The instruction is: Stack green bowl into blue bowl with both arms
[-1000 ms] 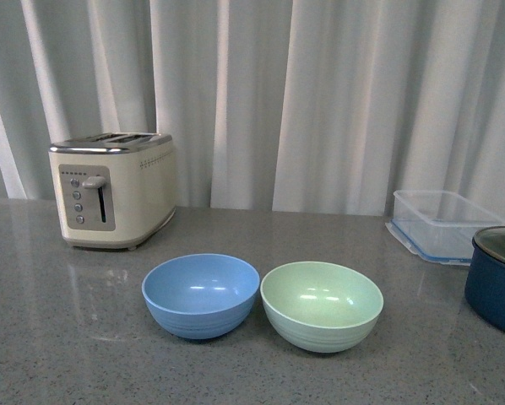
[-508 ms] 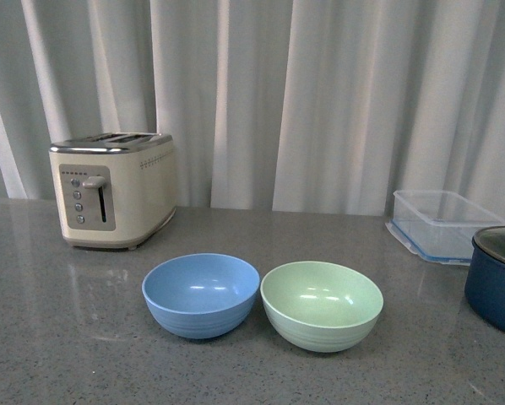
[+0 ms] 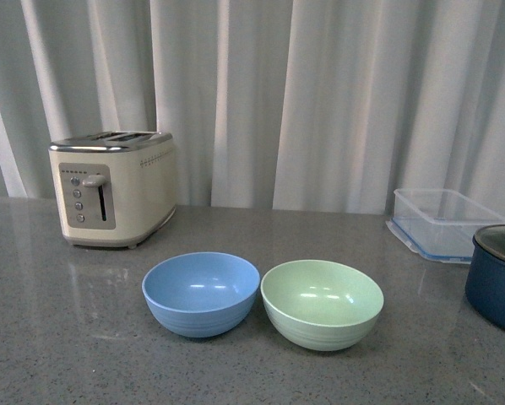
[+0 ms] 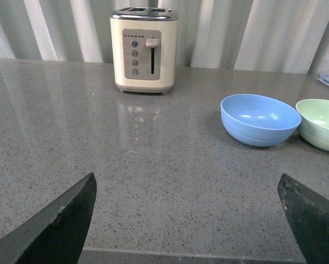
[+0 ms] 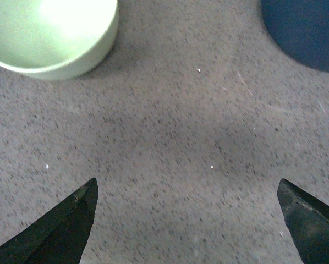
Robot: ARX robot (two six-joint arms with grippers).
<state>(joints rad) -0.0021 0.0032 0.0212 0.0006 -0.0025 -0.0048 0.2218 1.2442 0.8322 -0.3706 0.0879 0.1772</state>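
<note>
The left gripper was spread wide and held nothing. It sat low over the bare counter, well back from both bowls. From it, the blue bowl lay ahead and off to the right, with the green bowl just beyond it on the same line. The two bowls stood upright, mouths up, side by side. Their rims were so close that I could not tell whether they touched. Being round, neither bowl had a long side to line up with.

The right gripper was also wide open and empty, looking straight down at the counter. The green bowl was near it on one side and the dark blue pot on the other. I judged the right arm the nearer one to the green bowl, and the carry into the blue bowl would be a short one leftward.

The counter was grey, speckled and glossy. A cream toaster stood at back left, a clear box at back right and the pot at the right edge, all before a white curtain.
</note>
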